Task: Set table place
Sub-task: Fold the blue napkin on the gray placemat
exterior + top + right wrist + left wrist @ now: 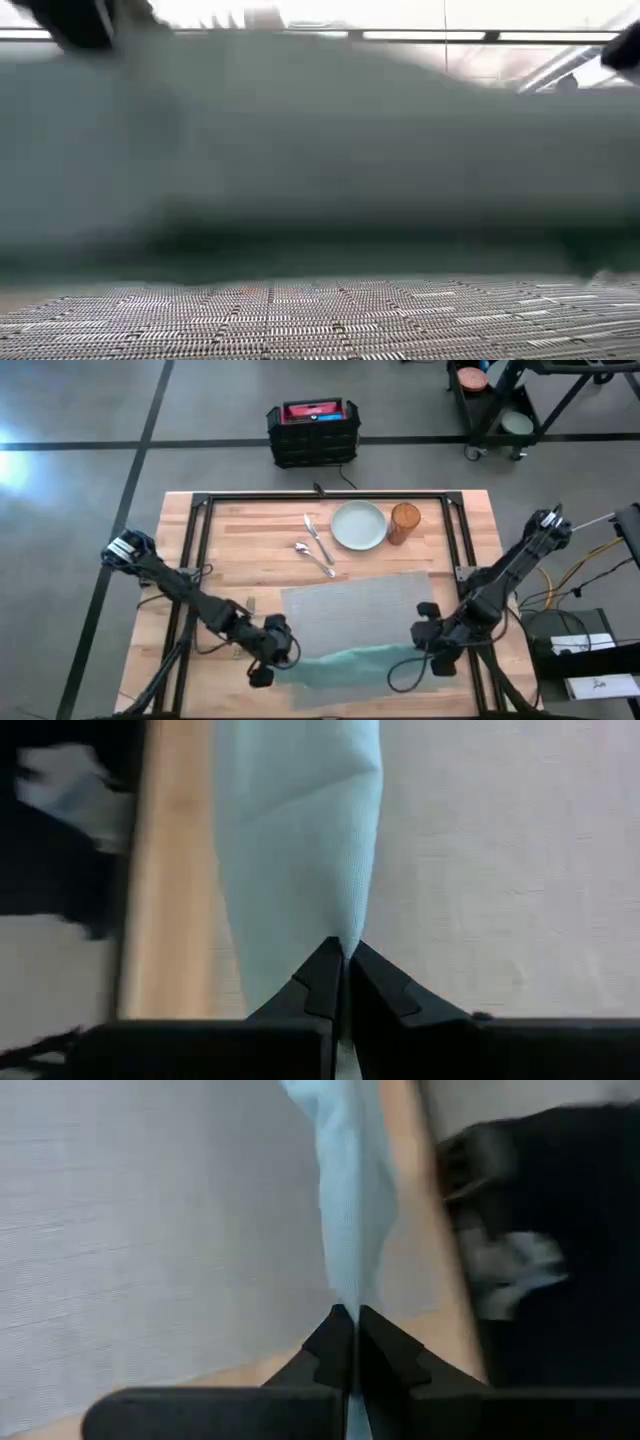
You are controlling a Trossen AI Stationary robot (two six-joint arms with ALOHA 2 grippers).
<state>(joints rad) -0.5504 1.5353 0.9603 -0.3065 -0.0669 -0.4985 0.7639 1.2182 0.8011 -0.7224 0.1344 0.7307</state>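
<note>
Both end effectors, left (pixel 268 663) and right (pixel 432 650), pinch the teal cloth napkin (pixel 350 664) taut; uneven pulling could drag the grey woven placemat (pixel 358 612).

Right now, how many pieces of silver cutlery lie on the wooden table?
3: a silver fork, a silver knife and a silver spoon, together on the light wooden table, left of the pale round plate. The fork is partly hidden by the left arm.
</note>
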